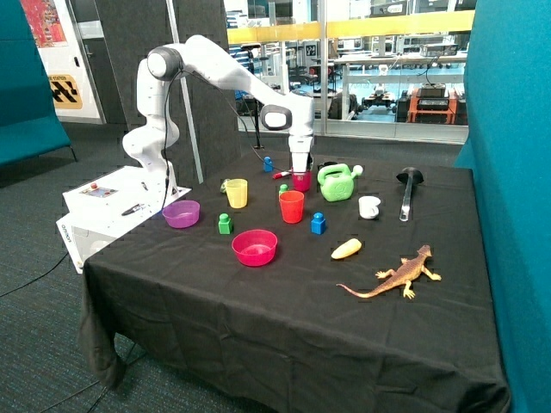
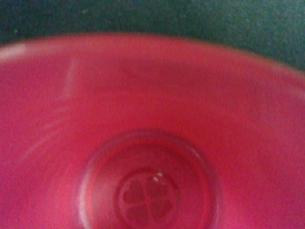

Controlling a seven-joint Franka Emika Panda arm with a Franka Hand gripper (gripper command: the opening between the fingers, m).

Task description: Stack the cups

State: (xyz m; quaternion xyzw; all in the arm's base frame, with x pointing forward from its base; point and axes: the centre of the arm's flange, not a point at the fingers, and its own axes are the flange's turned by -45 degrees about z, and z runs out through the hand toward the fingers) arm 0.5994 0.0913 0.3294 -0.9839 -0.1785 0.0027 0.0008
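Three cups stand apart on the black tablecloth [image 1: 284, 310]. The yellow cup [image 1: 236, 193] stands upright towards the purple bowl. The red-orange cup [image 1: 292, 206] stands upright near the middle. The magenta-pink cup [image 1: 301, 181] stands just behind it, next to the green watering can. My gripper [image 1: 300, 169] points straight down and sits right at this cup's rim. In the wrist view the magenta-pink cup's inside [image 2: 152, 143] fills nearly the whole frame, with a clover mark on its bottom. I cannot tell whether the cup is gripped.
A green watering can [image 1: 337, 182], a white mug [image 1: 369, 207] and a black ladle [image 1: 408, 191] stand beside the cups. A purple bowl [image 1: 181, 213], a pink bowl [image 1: 255, 247], blue [image 1: 318, 224] and green [image 1: 225, 224] blocks, a yellow toy [image 1: 346, 249] and a toy lizard [image 1: 398, 277] lie nearer the front.
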